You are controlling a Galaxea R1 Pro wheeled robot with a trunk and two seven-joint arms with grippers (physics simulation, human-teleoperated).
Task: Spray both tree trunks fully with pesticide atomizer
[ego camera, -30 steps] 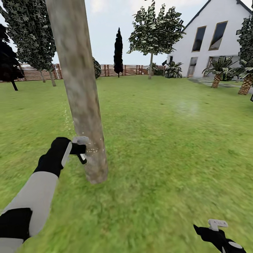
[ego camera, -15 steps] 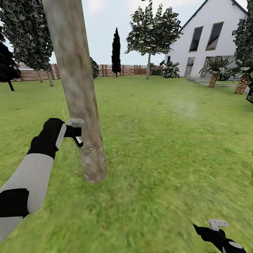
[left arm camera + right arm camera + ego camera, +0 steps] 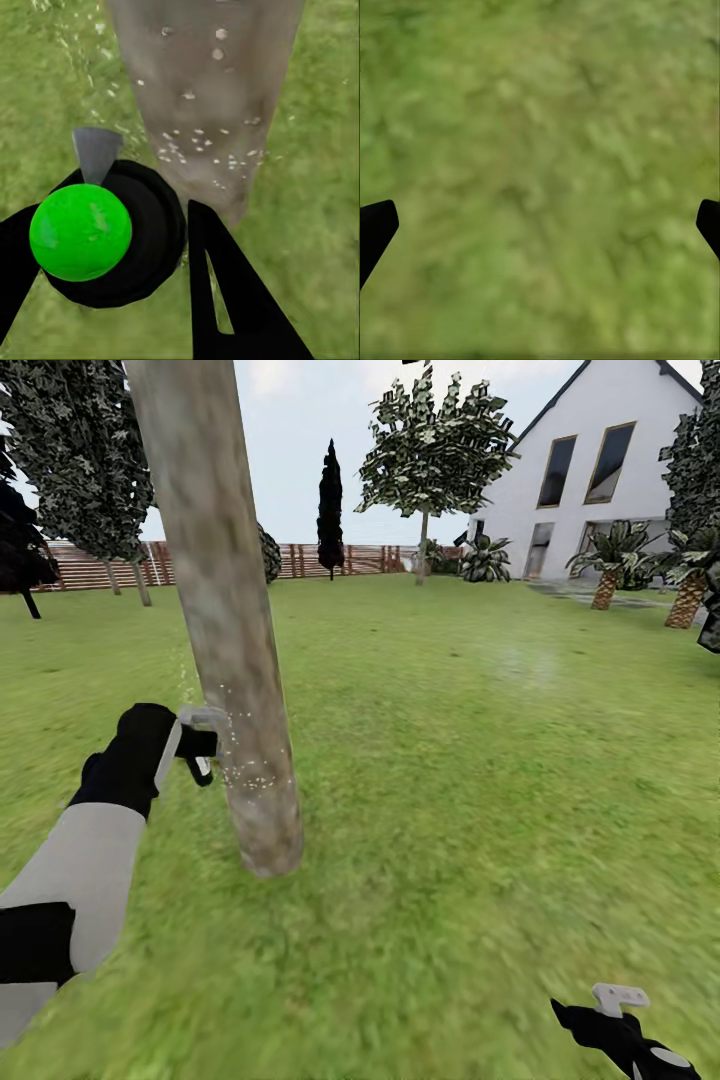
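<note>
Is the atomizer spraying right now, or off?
Spraying: white pesticide specks dot the tree trunk ahead of the atomizer in the left gripper.

No readable text, label, brand, number or sign appears anywhere.

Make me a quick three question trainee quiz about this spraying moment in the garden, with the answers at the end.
1. True or false: the left gripper holds the pesticide atomizer.
2. White specks of pesticide show against what?
3. What lies under the right gripper: A grass, B paving, C fence?

Key: 1 true. 2 the tree trunk. 3 A, the lawn.
</note>
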